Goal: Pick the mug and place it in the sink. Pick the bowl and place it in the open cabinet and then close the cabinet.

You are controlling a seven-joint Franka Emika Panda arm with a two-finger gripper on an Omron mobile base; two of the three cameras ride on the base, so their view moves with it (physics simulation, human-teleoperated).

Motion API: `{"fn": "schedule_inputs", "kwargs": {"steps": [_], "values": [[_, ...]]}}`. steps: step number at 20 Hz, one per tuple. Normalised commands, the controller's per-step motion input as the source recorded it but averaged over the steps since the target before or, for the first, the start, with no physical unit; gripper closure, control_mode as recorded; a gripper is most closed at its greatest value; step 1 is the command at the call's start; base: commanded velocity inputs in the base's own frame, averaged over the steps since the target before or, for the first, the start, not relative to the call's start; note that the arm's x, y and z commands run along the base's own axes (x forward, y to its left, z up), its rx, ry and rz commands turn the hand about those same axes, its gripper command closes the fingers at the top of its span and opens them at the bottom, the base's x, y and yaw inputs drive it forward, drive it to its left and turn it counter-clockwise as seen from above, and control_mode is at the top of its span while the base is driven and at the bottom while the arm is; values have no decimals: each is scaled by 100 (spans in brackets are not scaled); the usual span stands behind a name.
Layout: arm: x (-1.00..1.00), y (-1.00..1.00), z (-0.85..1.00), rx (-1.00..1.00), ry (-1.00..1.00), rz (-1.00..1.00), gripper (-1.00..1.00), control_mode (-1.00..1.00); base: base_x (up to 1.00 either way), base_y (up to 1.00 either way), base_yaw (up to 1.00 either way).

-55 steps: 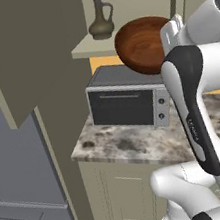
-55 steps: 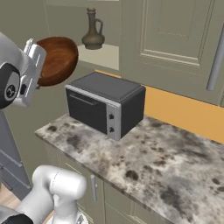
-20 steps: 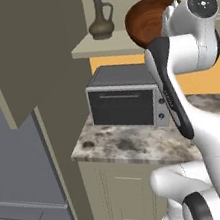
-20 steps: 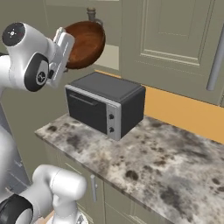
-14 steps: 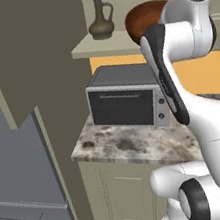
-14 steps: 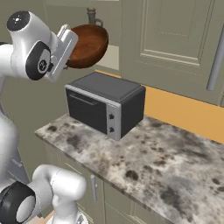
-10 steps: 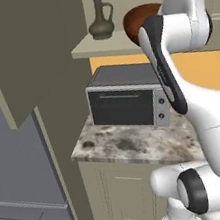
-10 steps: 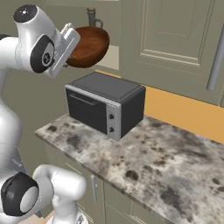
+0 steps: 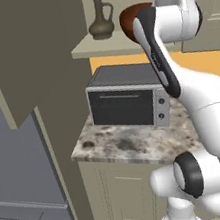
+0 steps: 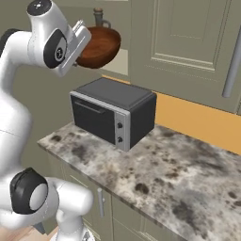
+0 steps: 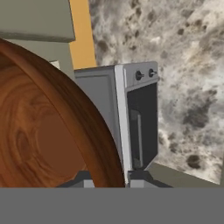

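Bowl [image 10: 98,46] risen from oven-top height to shelf edge [image 9: 121,42], beside jug [image 9: 100,17]. Gripper [image 10: 84,38] fingers pinching bowl rim. Placement in cabinet [image 9: 26,50] imminent; door not yet closed.

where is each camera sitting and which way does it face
Left base view: behind the arm to its left, facing the open cabinet; arm at right.
Right base view: behind-right, facing the toaster oven and counter; arm at left.
Hand view: on the hand, looking along the bowl rim down at the oven.
All three share bowl and oven.
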Motion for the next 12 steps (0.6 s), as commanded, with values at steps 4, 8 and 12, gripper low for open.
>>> {"fn": "schedule_inputs", "kwargs": {"steps": [4,8,12], "values": [[41,0,0,0,0,0,100,-100,0,0,0],[38,0,0,0,0,0,100,-100,0,0,0],[30,0,0,0,0,0,100,-100,0,0,0]]}}
